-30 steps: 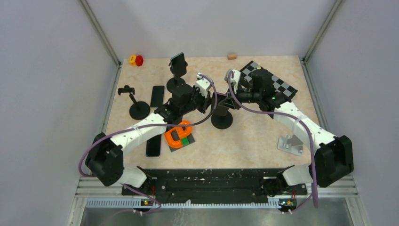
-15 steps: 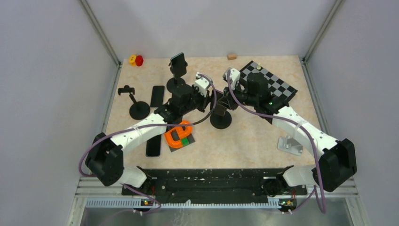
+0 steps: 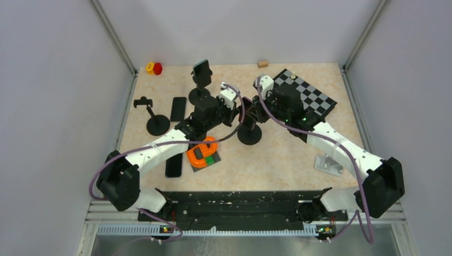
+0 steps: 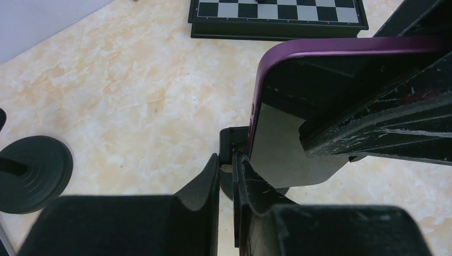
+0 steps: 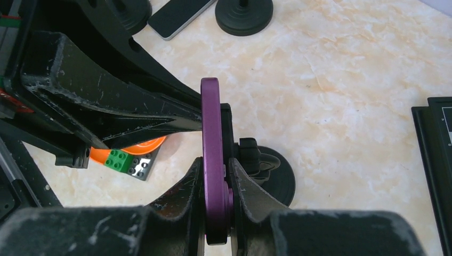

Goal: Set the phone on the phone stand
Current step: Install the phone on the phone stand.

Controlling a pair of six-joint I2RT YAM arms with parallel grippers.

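Observation:
My right gripper (image 5: pixel 216 165) is shut on a purple-edged phone (image 5: pixel 211 122), held upright and edge-on. The phone (image 4: pixel 298 106) stands right beside the clamp head of a black phone stand (image 5: pixel 277 176) with a round base (image 3: pixel 250 136). From the other side, my left gripper (image 4: pixel 226 160) is shut on a thin black tab of that stand's clamp. In the top view both grippers, left (image 3: pixel 238 112) and right (image 3: pixel 255 113), meet above the stand. Whether the phone sits inside the clamp is hidden by the fingers.
An empty black stand (image 3: pixel 158 124) and a stand holding a phone (image 3: pixel 201 72) are at the left and back. Two more phones (image 3: pixel 178 108) (image 3: pixel 173 166) lie flat. An orange piece on lego bricks (image 3: pixel 202 152), a chessboard (image 3: pixel 312 98) and a silver stand (image 3: pixel 328 162) are nearby.
My right arm has carried the phone leftwards, up against the stand's clamp. The left arm has held its place on the clamp, its jaws closing slightly.

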